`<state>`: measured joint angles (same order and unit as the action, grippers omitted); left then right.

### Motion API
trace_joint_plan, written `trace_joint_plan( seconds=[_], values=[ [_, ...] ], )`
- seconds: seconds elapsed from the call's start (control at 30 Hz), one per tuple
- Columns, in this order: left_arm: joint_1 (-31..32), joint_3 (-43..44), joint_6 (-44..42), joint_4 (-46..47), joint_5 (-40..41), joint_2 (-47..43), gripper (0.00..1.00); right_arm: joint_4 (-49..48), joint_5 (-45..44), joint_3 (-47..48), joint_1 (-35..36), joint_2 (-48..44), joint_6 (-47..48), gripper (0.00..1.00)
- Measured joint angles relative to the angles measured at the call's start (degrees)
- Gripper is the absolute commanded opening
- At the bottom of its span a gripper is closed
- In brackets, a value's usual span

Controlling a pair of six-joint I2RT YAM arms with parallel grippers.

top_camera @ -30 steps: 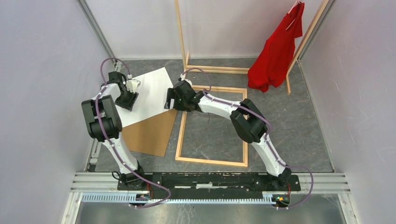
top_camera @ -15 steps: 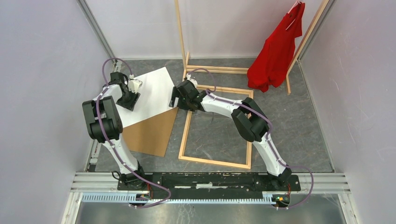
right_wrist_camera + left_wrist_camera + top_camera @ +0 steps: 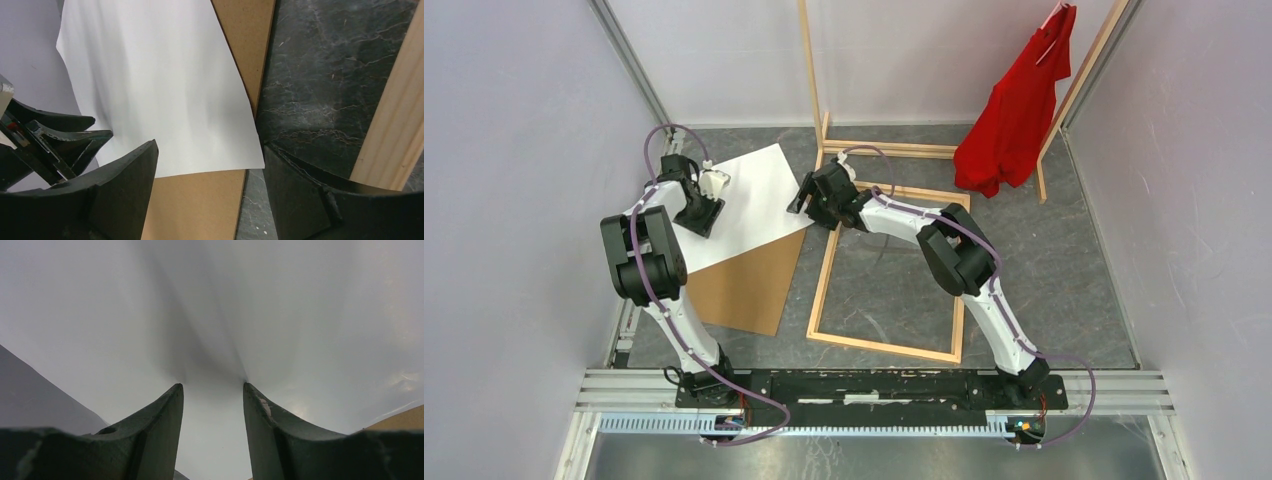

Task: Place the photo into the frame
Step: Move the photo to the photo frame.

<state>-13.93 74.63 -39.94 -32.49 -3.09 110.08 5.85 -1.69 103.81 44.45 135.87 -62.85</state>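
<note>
At the far left, the left gripper (image 3: 696, 215) stands on the photo (image 3: 749, 195), which lies white side up on the table (image 3: 1064, 280). Its jaws are partly apart, both tips pressed onto the sheet with nothing clamped between them. The photo's near edge overlaps the brown cardboard (image 3: 744, 290). Just right of that, the right gripper (image 3: 804, 203) hangs over the photo's right corner with its jaws spread wide, grasping nothing. In its wrist view that corner sits just inside the right-hand finger. The frame (image 3: 823, 285) lies flat and skewed beside it, its left rail near the cardboard's edge. A red shirt (image 3: 1014, 100) hangs at the far right.
</note>
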Motion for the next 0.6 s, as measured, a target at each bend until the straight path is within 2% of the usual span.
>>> trace_joint_plan(
  seconds=[0.4, 0.6],
  values=[
    [0.1, 0.0, -0.2, -0.1, 0.0, 0.0, 0.54, -4.0, 0.7, -4.8, 0.0, -0.9, -1.1, 0.44],
    [0.1, 0.0, -0.3, -0.1, 0.0, -0.1, 0.54, -2.3, -0.5, -5.1, 0.2, -1.3, 1.2, 0.21]
  ],
)
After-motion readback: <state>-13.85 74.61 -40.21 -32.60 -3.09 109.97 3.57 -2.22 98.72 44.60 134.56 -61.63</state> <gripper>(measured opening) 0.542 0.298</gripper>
